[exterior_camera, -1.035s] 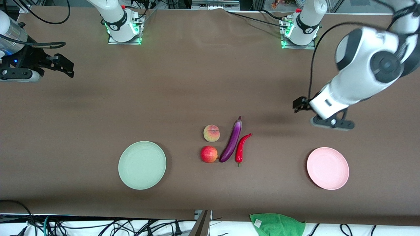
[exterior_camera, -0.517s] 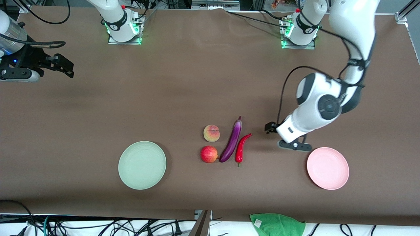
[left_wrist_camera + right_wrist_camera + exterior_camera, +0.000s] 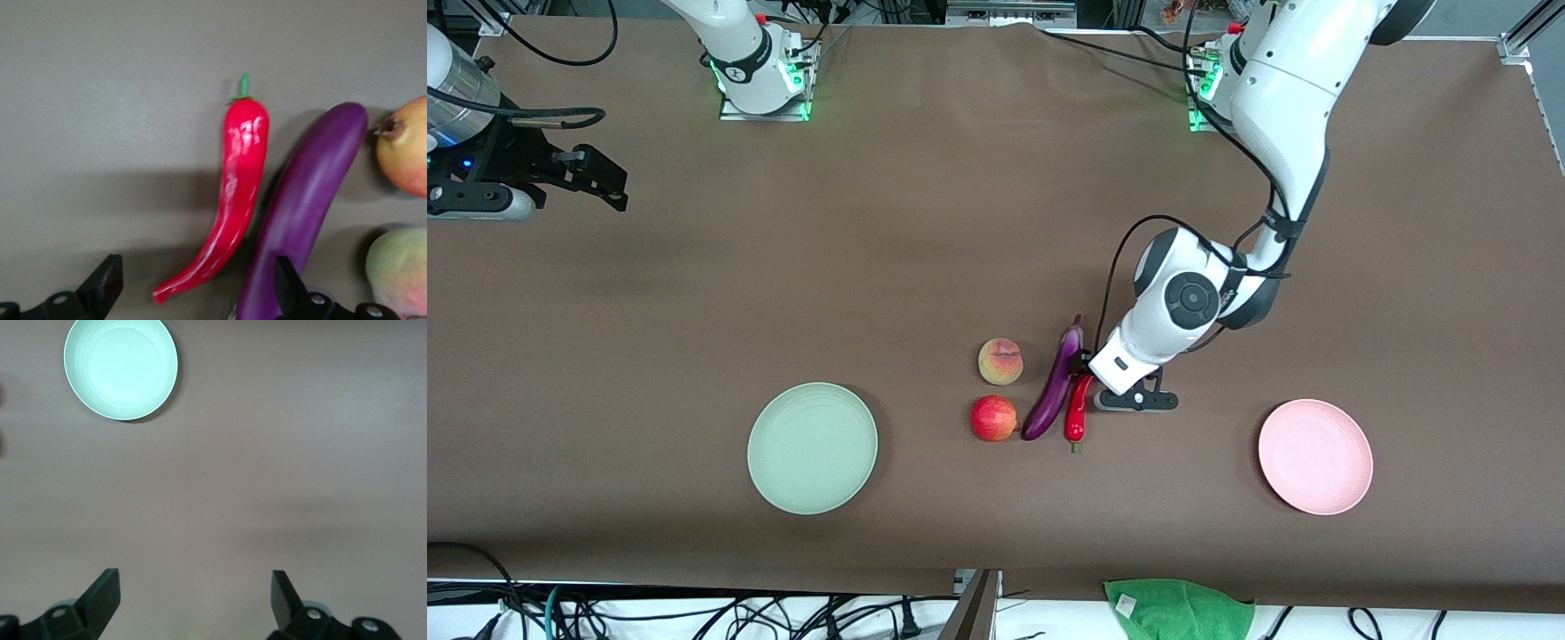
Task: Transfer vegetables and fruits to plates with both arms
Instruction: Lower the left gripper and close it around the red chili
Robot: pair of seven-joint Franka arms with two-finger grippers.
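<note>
Hanging low over the tapered tip of the red chili pepper [image 3: 1076, 412], the left gripper [image 3: 193, 287] has its jaws spread wide; the left wrist view shows one black fingertip [image 3: 105, 280] over bare table and the other against the purple eggplant [image 3: 1055, 386]. From the front view those fingers show below the white wrist, spread open as the wrist camera also shows them. That close view also brings out the pepper's glossy, curved skin and small green stem, the eggplant's smooth sheen, and the edges of the red fruit [image 3: 993, 418] and the matte yellow-pink peach [image 3: 1000, 361].

On the brown table [image 3: 925, 222] the four pieces lie clustered together, the peach farther from the front camera than the red fruit, the eggplant between the fruits and the pepper. The mint green plate [image 3: 812, 448], shallow and faintly ringed, sits toward the right arm's end; the pink plate [image 3: 1315, 456] sits toward the left arm's end. Neither holds anything.

The right gripper [image 3: 190, 603] waits with jaws wide over bare table at its own end.
</note>
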